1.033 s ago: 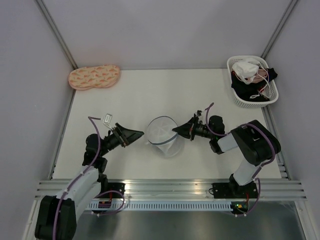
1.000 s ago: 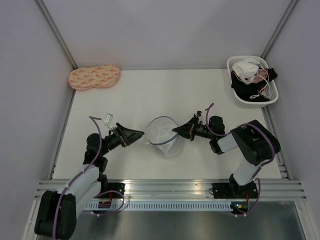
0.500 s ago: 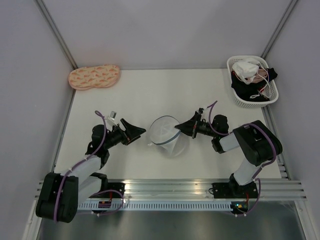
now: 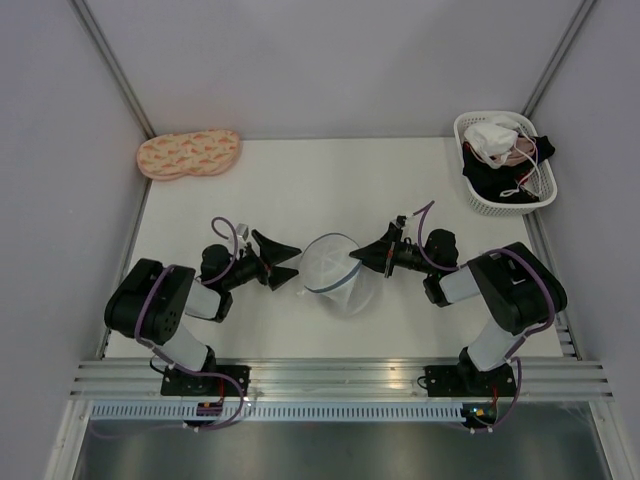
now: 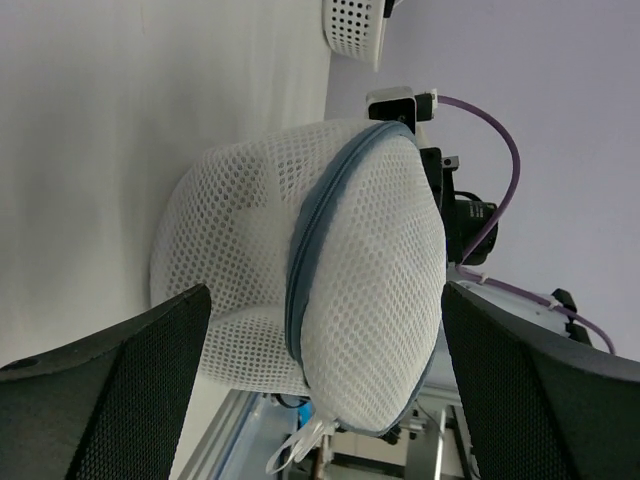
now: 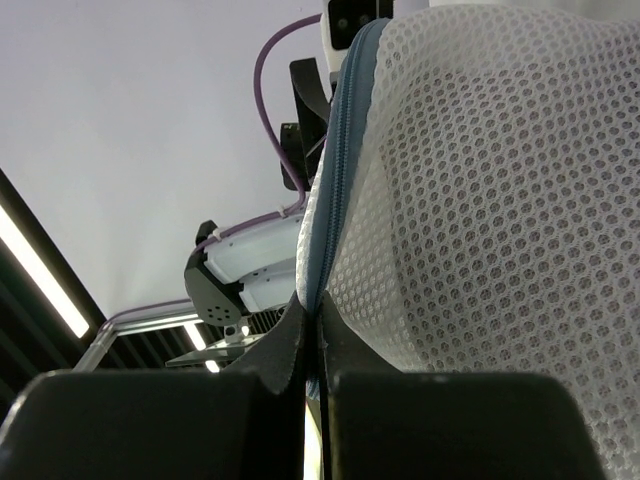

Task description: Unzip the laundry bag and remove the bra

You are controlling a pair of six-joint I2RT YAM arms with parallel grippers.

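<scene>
Found the laundry bag [image 4: 328, 270] near the middle of the desk [image 4: 300, 190], between the two claws. Saw the right claw [image 4: 357, 257] clenched on the bag's blue-grey hoop rim, its fingertips [image 6: 290, 345] pressed together over the seam in the right wrist view. Saw the left claw [image 4: 289, 261] released, spread wide just beside the bag's left face, with no clear touch. Noted plenty of open desk beyond the bag toward the far wall, and less on the near side, up to the metal rail [image 4: 340, 372]. Placed the peach pad [image 4: 188, 155] at the far left corner and the white basket [image 4: 459, 133] of clothes at the far right edge, both well apart from the bag. Could not make out the bra through the mesh from any view. Caught a white pull tab [image 5: 297, 450] at the lower end of the seam in the left wrist view, close to the frame edge. Lost the bag's right side past the frame in the right wrist view.
</scene>
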